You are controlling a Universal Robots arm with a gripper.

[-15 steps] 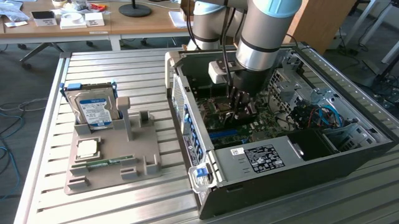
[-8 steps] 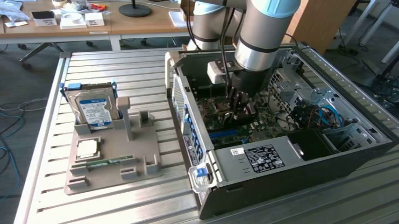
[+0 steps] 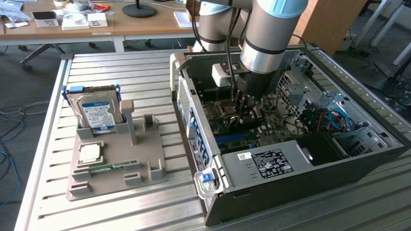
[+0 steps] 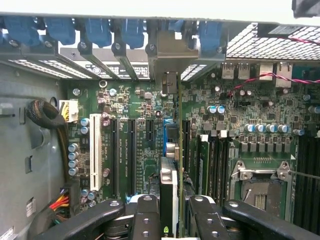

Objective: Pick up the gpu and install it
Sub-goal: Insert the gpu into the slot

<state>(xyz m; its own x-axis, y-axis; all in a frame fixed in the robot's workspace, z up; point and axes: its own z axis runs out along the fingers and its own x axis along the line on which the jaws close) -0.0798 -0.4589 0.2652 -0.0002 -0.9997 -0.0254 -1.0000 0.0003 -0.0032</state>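
Inside the open computer case (image 3: 321,161), the gripper (image 3: 247,103) hangs low over the motherboard (image 4: 135,125). Wrist view: fingers (image 4: 147,217) clamped on the gpu (image 4: 169,182), card held edge-on and upright between them. Its silver bracket (image 4: 170,55) stands at the rear wall, among the blue latches (image 4: 97,30). Card lines up over the blue slot (image 4: 163,142); seated or not, cannot tell. At the exterior view's left, on the table (image 3: 128,72), the grey fixture (image 3: 122,149) carries the hard drive (image 3: 96,109), a processor chip (image 3: 90,153) and a green memory stick (image 3: 106,168).
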